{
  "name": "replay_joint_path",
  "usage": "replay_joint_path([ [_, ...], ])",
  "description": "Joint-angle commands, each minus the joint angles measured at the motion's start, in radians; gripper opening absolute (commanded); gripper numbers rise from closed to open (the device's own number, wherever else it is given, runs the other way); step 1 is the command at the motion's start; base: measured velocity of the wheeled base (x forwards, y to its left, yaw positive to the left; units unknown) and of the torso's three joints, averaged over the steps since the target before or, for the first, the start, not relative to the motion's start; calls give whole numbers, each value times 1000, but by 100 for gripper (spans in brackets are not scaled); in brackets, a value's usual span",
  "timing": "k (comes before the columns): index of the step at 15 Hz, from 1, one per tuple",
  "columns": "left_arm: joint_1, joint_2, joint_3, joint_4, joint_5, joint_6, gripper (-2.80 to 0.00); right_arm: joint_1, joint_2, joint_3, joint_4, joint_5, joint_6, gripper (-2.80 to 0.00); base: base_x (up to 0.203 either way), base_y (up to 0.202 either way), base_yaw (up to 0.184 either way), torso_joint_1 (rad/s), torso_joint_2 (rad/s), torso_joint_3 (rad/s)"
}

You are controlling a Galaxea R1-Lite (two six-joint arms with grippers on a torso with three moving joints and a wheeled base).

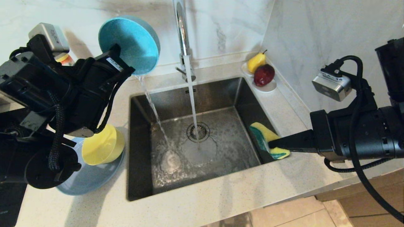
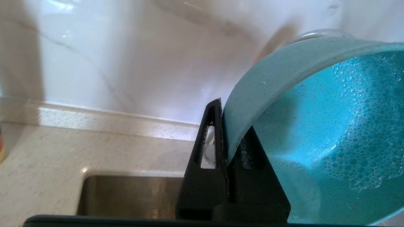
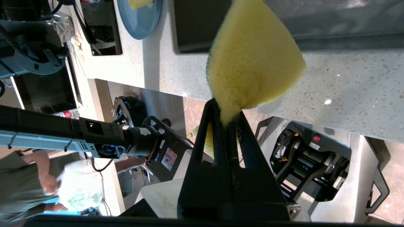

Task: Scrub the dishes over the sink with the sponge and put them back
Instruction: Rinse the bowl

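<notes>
My left gripper (image 1: pixel 121 64) is shut on the rim of the small teal-blue bowl (image 1: pixel 131 44), held tipped on its side above the sink's back left corner. Water pours from the bowl into the steel sink (image 1: pixel 221 94). In the left wrist view the bowl (image 2: pixel 331 132) shows soap foam inside, its rim pinched by my left gripper (image 2: pixel 225 132). My right gripper (image 1: pixel 270 145) is shut on the yellow and green sponge (image 1: pixel 266 138) at the sink's right edge. The right wrist view shows the sponge (image 3: pixel 252 60) squeezed in my right gripper (image 3: pixel 228 115). A yellow-green bowl (image 1: pixel 102 146) sits on the grey-blue plate (image 1: pixel 91 178) left of the sink.
The tap (image 1: pixel 183 34) runs a stream onto the drain (image 1: pixel 198 131). A white dish (image 1: pixel 268 86) with a pear (image 1: pixel 255 61) and a red apple (image 1: pixel 264 75) stands at the back right corner. A black cooktop (image 1: pixel 9 205) lies at the far left.
</notes>
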Motion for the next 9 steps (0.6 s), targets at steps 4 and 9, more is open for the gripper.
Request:
replay_joint_path([
  [4,0,-6,26,-11,-3,5,-280,-1,0,1,2,3,3,-280,0,0,0,0,0,0],
  [9,0,-6,53,8,-7,2,-280,-7,-11,1,2,3,5,-280,0,0,0,0,0,0],
])
